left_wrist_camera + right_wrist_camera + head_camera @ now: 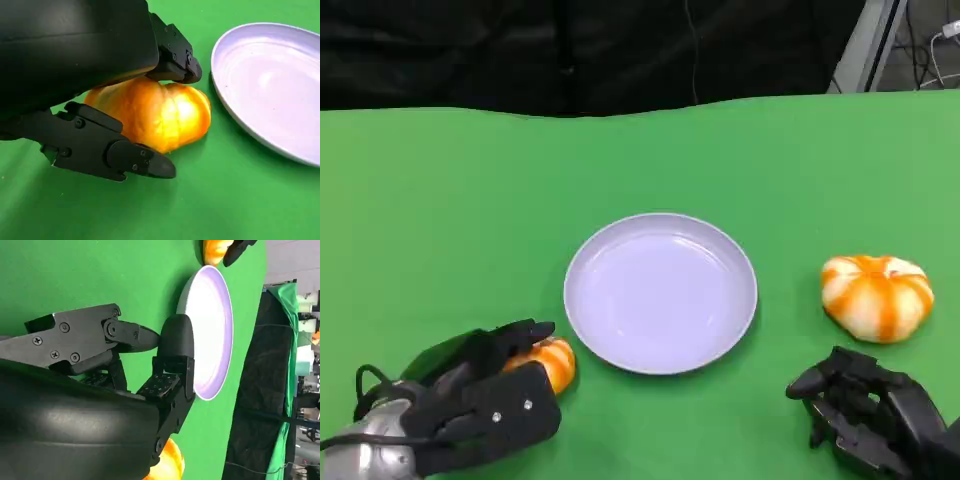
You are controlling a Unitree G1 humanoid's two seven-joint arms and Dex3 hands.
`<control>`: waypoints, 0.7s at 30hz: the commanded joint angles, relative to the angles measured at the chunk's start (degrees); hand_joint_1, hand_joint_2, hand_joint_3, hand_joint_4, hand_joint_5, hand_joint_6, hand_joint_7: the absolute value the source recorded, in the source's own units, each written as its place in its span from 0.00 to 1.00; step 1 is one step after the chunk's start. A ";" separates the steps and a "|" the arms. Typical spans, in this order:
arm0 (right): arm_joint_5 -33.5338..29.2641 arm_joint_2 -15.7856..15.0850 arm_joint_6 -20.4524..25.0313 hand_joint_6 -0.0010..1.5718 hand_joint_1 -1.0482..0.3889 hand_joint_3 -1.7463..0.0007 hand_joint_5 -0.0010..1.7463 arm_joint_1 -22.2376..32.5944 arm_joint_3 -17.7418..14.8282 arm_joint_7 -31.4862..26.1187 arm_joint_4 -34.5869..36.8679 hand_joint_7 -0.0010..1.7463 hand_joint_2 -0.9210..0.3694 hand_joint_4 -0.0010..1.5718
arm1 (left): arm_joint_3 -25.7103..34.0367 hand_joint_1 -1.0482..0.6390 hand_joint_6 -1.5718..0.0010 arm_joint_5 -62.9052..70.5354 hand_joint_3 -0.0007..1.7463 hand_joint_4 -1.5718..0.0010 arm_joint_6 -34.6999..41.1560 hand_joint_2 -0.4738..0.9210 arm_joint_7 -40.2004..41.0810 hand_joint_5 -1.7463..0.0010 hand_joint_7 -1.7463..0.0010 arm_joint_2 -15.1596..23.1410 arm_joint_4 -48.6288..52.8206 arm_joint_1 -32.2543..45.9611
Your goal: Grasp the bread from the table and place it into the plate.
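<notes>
1. Bread [552, 362]: two pieces lie on the green table [440, 220]. One glossy, orange, lobed piece sits near the front edge, just left of the plate. The second bread piece [876, 296], round with orange and white stripes, lies toward the right edge.
2. Plate [660, 293]: one, round, smooth, pale lavender, shallow-rimmed, at the table's centre; nothing is in it.
3. Left hand [485, 390]: fingers [125, 157] are spread open on both sides of the orange bread, not yet closed on it.
4. Right hand [865, 410]: rests near the front right corner, fingers curled, holding nothing.
</notes>
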 commanded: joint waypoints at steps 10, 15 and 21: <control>0.26 -0.47 0.82 0.48 0.53 0.75 0.99 0.58 0.05 -0.13 -0.44 0.61 0.00 0.42 | -0.78 0.62 0.58 -1.23 0.11 0.60 0.82 1.00 -0.23 0.95 0.97 1.99 -1.51 2.78; 0.29 -0.47 0.86 0.48 0.53 0.75 0.99 0.61 0.02 -0.20 -0.49 0.61 0.00 0.42 | -1.97 0.61 0.35 2.93 0.07 0.35 -0.65 1.00 5.89 0.94 0.95 1.87 -1.54 3.45; 0.42 -0.43 0.91 0.48 0.54 0.74 0.99 0.63 0.00 -0.13 -0.58 0.61 0.00 0.42 | -3.87 0.58 0.14 9.83 0.02 0.29 -5.22 0.98 20.23 0.47 0.97 1.22 1.86 4.05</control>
